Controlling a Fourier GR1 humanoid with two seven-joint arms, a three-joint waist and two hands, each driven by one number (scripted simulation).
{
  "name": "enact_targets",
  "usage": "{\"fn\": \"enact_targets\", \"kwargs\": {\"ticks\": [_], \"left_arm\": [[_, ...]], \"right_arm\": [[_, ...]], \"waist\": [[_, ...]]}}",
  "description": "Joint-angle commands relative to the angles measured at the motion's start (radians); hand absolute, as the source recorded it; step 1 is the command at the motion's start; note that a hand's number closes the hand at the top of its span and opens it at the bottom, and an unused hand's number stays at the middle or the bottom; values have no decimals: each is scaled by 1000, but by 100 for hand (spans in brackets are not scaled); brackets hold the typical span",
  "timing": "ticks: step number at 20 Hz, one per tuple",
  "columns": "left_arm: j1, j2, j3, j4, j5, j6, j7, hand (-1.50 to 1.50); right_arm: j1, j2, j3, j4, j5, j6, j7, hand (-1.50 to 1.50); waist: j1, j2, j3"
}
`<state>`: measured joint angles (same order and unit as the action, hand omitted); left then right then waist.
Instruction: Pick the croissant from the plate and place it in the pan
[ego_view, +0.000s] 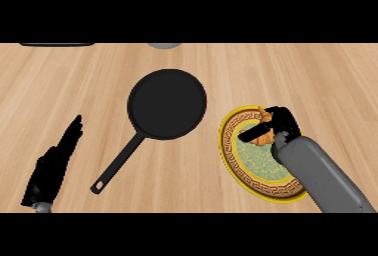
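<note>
A black pan (167, 103) is seen lying flat on the wooden desk (310, 75), with its round bowl uppermost in the view and its long handle running down and to the left, ending in a small loop with a hole. The inside of the pan is shown dark and bare.

Just to the right of the pan, close to its rim but not touching it, a plate (255, 162) is set on the desk. It is rimmed in yellow, banded with a brown key pattern, and pale green at its centre. The croissant (263, 134) is found on the upper part of this plate, on the side nearest the pan; only small orange-brown patches of it are visible.

The right hand (275, 126) is placed over the croissant, its grey forearm coming in from the lower right across the plate. Its fingers and thumb are curled round the croissant, which is largely hidden by them. Whether the croissant is lifted off the plate or resting on it cannot be told.

The left hand (57, 157) is shown well to the left of the pan's handle, near the lower left of the view, its fingers straight and held together, pointing up, touching nothing.

Beyond the pan, at the far edge of the desk, a dark flat object (57, 44) and a grey rounded object (164, 45) are partly cut off.
</note>
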<state>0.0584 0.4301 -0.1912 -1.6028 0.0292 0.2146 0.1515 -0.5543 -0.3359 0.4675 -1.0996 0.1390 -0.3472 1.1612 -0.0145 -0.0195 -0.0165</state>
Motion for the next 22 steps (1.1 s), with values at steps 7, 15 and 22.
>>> {"fn": "enact_targets", "kwargs": {"ticks": [7, 15, 22], "left_arm": [[24, -16, 7, 14, -11, 10, -11, 0], [72, -6, 23, -7, -12, -4, -53, 0], [11, -41, 20, 17, -26, -28, -41, 0]], "right_arm": [[97, -116, 361, -319, 446, 1, 179, 150], [-121, -225, 285, -565, 732, 165, 169, 150], [-242, 45, 181, -418, 819, 209, 108, 150]], "waist": [[-27, -3, 12], [0, 4, 14], [25, 19, 16]]}}
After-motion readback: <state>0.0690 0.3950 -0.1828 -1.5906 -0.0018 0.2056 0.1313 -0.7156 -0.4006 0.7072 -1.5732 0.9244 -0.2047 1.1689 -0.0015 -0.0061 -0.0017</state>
